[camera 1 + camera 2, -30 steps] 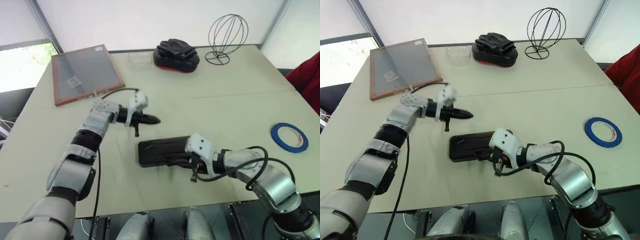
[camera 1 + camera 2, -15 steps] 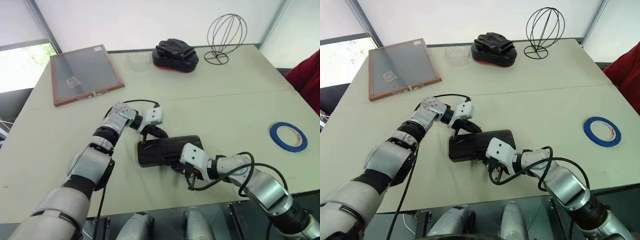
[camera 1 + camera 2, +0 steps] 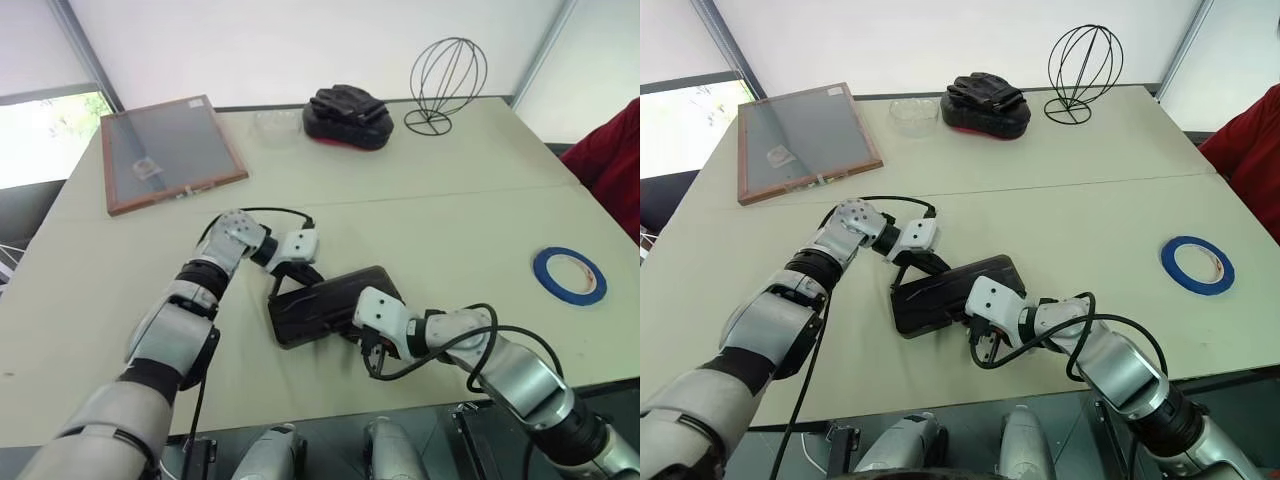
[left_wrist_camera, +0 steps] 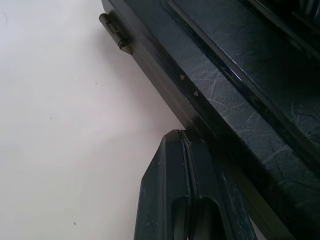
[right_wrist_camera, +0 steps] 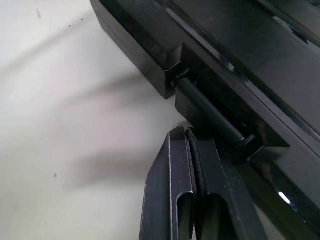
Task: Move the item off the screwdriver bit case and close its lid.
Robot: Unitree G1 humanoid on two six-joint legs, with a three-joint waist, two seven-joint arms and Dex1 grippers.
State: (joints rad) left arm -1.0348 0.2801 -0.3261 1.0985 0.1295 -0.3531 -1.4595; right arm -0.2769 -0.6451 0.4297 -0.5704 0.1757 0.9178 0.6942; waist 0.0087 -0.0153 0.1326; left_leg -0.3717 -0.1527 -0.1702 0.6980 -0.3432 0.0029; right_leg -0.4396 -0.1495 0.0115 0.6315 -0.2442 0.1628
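With the screwdriver bit case (image 3: 952, 293) lying dark and flat near the table's (image 3: 1120, 215) front edge, its lid looks down, so squeezing evenly should seat the latch. The left gripper (image 3: 927, 262) and right gripper (image 3: 981, 345), both closed and empty, press opposite edges. The blue tape (image 3: 1197, 265) lies well apart toward the right edge; nothing obstructs.

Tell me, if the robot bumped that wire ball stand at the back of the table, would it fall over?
Probably not from a light bump. The wire stand sits upright on a flat ring base, which should steady it. It is thin open wire, so it likely weighs little and might slide across the smooth table instead. A harder knock near its round top could tip it.
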